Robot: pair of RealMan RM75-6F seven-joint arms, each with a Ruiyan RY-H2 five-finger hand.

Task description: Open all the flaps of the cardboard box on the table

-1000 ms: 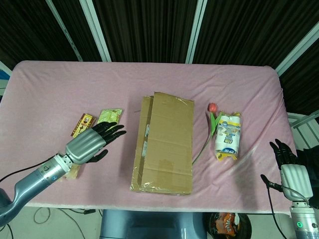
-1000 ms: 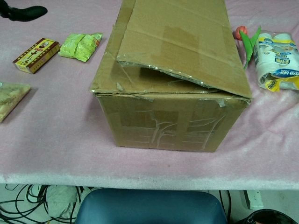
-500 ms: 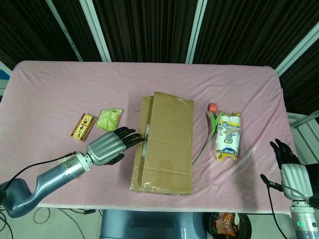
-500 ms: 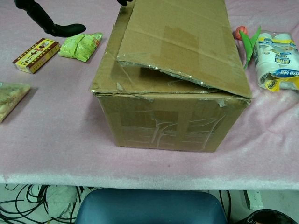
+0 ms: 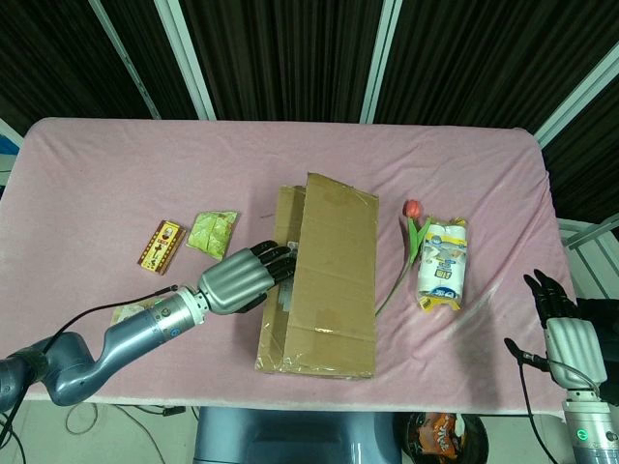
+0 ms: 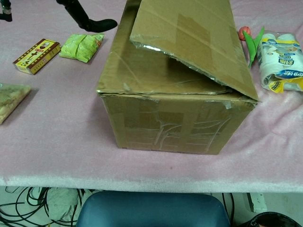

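The cardboard box point(image 5: 319, 280) lies mid-table, long side running away from me. Its upper right flap point(image 5: 338, 261) is tilted up along its left edge; in the chest view that flap point(image 6: 194, 38) stands raised over the lower left flap point(image 6: 142, 71), which lies flat. My left hand point(image 5: 247, 278) reaches in from the left, its dark fingertips point(image 5: 285, 263) touching the raised flap's edge; the chest view shows only its fingers point(image 6: 87, 19). It holds nothing. My right hand point(image 5: 563, 329) hangs past the table's front right edge, fingers straight and empty.
Left of the box lie a red-and-yellow packet point(image 5: 160, 245), a green pouch point(image 5: 213, 232) and a pale bag point(image 6: 12, 99). To its right are a red tulip point(image 5: 414, 227) and a tissue pack point(image 5: 443, 263). A pink cloth point(image 5: 116, 174) covers the table.
My left hand has moved right across the table to the box. The upper flap's left edge has risen, showing a wider gap in the chest view. The right hand has stayed put.
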